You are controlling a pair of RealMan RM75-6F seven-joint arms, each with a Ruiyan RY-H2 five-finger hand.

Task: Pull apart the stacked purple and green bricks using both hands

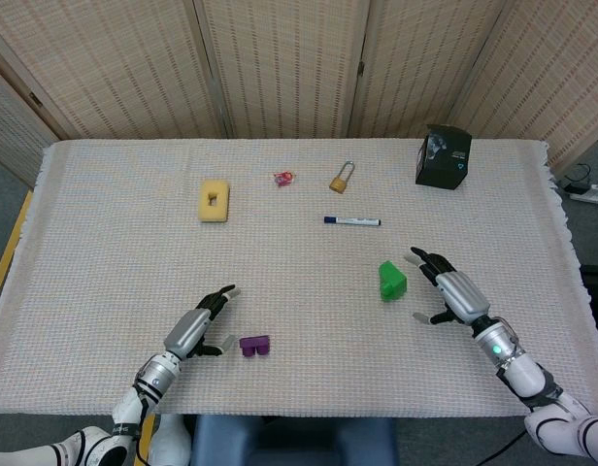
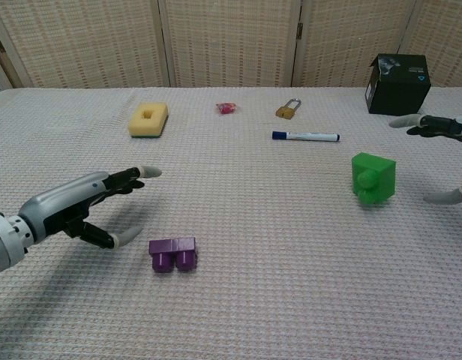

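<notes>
The purple brick (image 1: 254, 345) (image 2: 173, 254) lies on its side on the cloth, apart from the green one. My left hand (image 1: 198, 330) (image 2: 81, 208) hovers just left of it, fingers spread, holding nothing. The green brick (image 1: 391, 281) (image 2: 373, 178) rests on the cloth toward the right. Just right of it is my right hand (image 1: 454, 294), fingers apart and empty; in the chest view only its fingertips (image 2: 408, 122) show at the frame edge.
Along the far side of the table (image 1: 299, 184) lie a yellow sponge (image 1: 214, 199), a small red item (image 1: 284, 178), a brass padlock (image 1: 341, 179), a blue marker (image 1: 352, 221) and a black box (image 1: 443, 156). Folding screens stand behind the table.
</notes>
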